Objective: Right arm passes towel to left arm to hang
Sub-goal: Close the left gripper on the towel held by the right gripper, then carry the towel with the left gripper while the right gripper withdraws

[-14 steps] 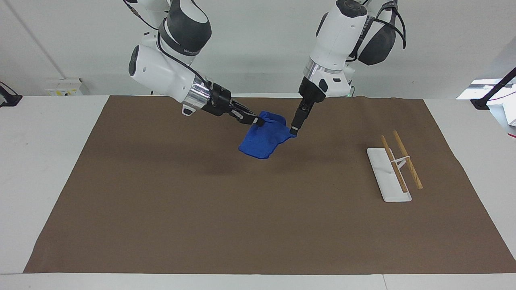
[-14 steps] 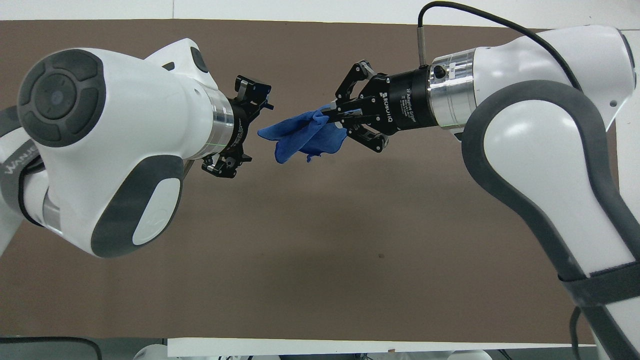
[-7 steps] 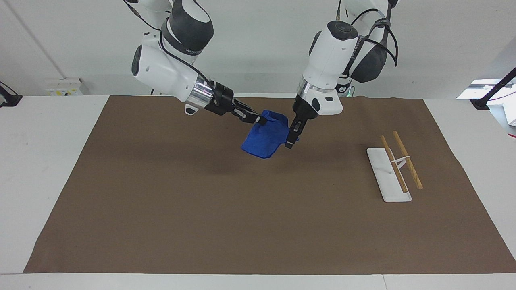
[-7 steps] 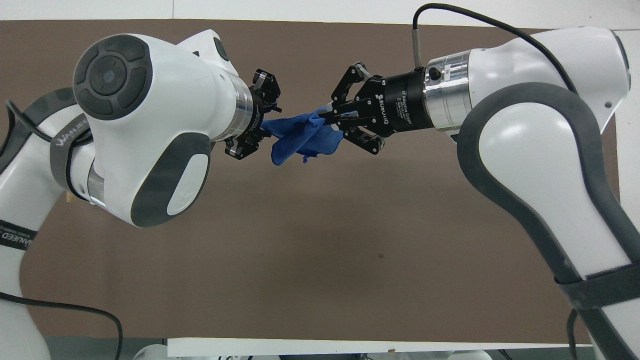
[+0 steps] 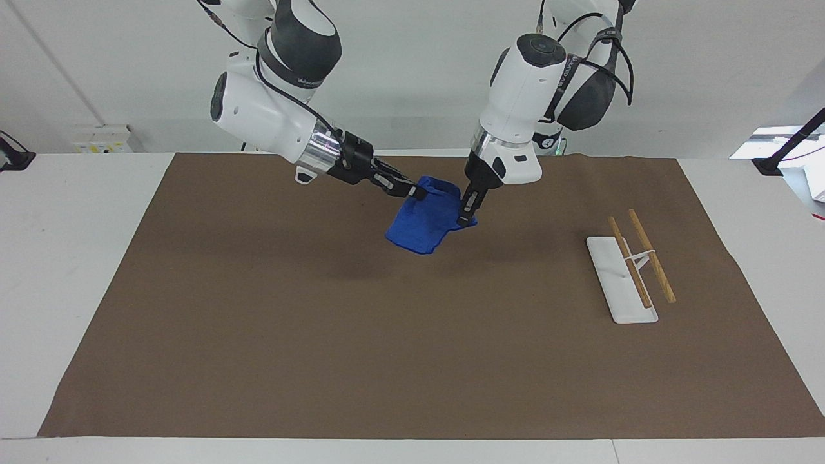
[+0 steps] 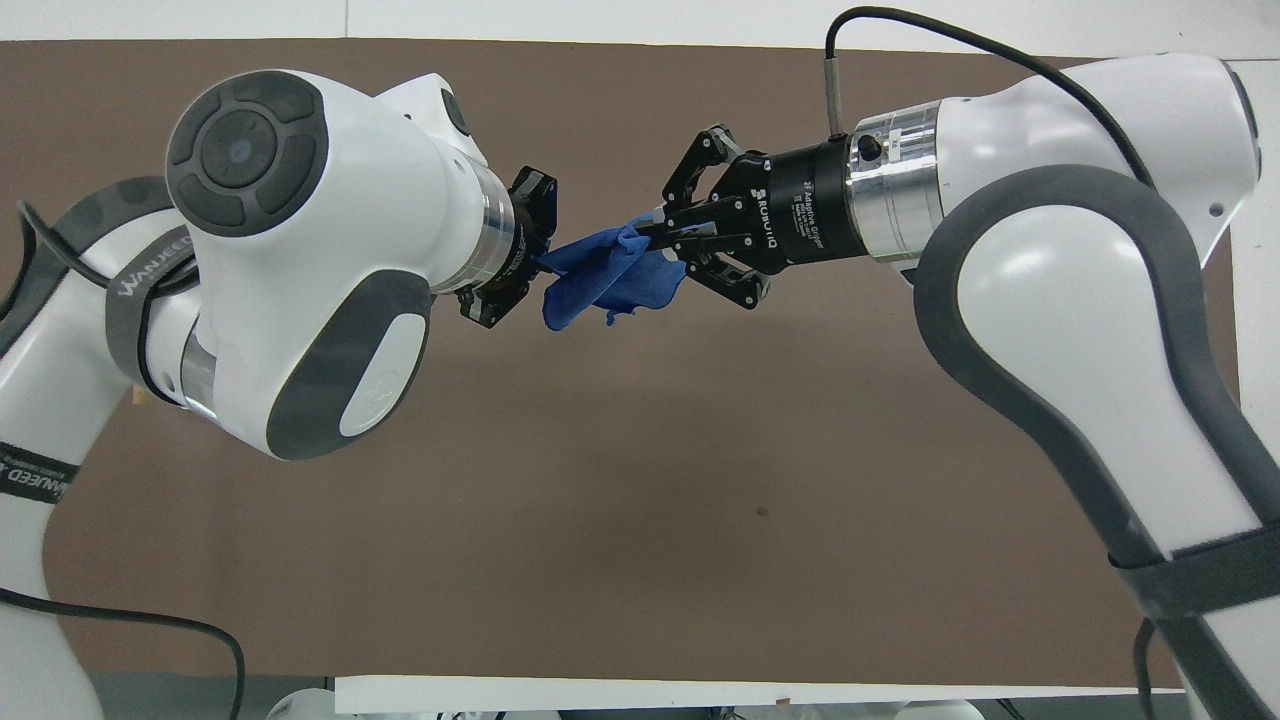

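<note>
Towel [image 5: 425, 222] hangs in the air above the brown mat [image 5: 258, 322], well apart from the rack [image 5: 628, 270]. Right gripper [image 5: 416, 192] is clamped on one edge; left gripper [image 5: 465, 216] is clamped on the other edge, so both arms support it for transfer.

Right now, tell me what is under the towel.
Only the brown mat and a faint shadow lie under the towel, held aloft by right gripper and left gripper. Nothing is hidden there.

White wall [image 5: 412, 71]; white table [image 5: 71, 258] under brown mat [image 5: 322, 322]; wall socket [image 5: 103, 138].
</note>
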You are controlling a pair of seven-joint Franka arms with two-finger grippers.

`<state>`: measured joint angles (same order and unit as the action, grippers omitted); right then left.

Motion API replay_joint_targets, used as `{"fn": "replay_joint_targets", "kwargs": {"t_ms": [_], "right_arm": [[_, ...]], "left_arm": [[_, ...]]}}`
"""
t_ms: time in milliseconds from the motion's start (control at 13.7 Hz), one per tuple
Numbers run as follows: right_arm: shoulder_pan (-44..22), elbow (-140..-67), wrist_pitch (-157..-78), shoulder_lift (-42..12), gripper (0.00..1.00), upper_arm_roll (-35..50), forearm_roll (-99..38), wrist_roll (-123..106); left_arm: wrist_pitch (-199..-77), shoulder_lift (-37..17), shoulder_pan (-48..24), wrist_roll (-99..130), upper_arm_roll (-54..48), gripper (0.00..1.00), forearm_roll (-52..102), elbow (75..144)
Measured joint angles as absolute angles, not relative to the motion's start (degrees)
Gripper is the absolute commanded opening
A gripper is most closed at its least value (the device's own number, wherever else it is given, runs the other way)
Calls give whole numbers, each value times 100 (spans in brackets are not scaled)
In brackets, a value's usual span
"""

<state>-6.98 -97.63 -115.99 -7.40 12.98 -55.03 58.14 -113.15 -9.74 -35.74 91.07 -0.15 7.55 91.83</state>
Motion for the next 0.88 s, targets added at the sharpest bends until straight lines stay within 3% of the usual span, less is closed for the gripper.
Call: {"fn": "replay_joint_targets", "kwargs": {"t_ms": [73, 146, 511, 730, 876], "right_arm": [[-698, -9764, -11599, -740, 88, 1298, -5503, 5814], [-697, -9764, -11599, -740, 100, 1298, -5503, 5814], [-685, -9758, -11548, -733, 100, 1287, -4388, 5593], [-441, -9742, -10866, -607, 100, 1231, -2875, 4304], [142, -9739, -10124, -414, 100, 1207, -2217, 3022]], "left_arm": [[-11192, -974, -3572, 9106, -1, 0, 754, 9120], [-10983, -974, -3568, 9093, 23, 0, 745, 9008], [-9579, -989, -3560, 8431, 96, 0, 142, 8342], [-9281, -989, -3306, 7797, 155, 0, -94, 8236], [-9128, -994, -2885, 7306, 176, 0, -109, 8233]]}}
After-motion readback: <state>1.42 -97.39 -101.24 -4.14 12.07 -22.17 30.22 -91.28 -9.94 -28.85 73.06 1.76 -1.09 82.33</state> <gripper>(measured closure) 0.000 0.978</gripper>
